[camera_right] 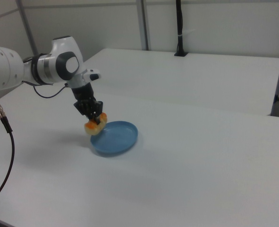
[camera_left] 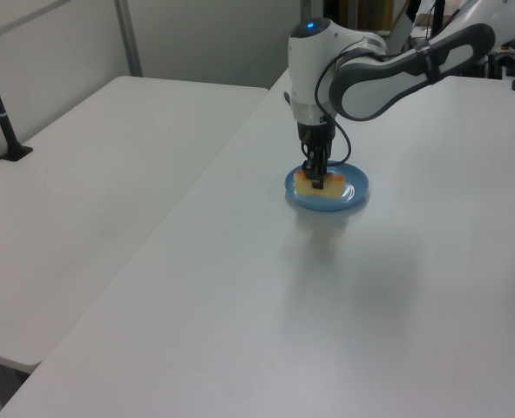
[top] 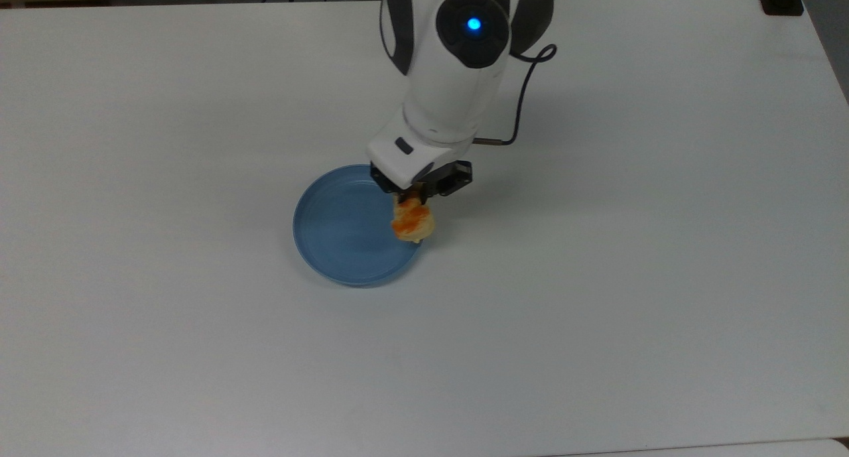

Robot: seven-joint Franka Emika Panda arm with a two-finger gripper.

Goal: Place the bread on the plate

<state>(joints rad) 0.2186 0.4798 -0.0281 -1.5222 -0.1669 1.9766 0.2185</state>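
Carrying the bread (top: 412,222) clear of the white table (top: 630,278), the gripper (top: 416,195) is seen with its jaws closed narrowly around the loaf's middle, so that the pale-yellow body with its orange glaze sticks out on both sides of the fingertips. In the right view the bread (camera_right: 95,126) is held in the air, well above the tabletop and just at the left rim of the blue plate (camera_right: 118,139); nothing is touching the plate. In the top view the loaf is seen over the top view's right edge of the plate (top: 331,228), partly over the rim and partly over the basin, while in the left view it (camera_left: 318,182) appears against the plate's middle (camera_left: 353,190). From this disagreement, the exact spot above the plate cannot be fixed, though the rim region is the likelier reading.

The grip around the middle is judged to keep the loaf roughly level. The height is judged to be kept so that the rim can be crossed without a knock.

The transport step is judged nearly finished. A short travel toward the plate's centre and a lowering are thought to be called for before the jaws are parted. If release is made here, the loaf could land on the rim and tip onto the table.
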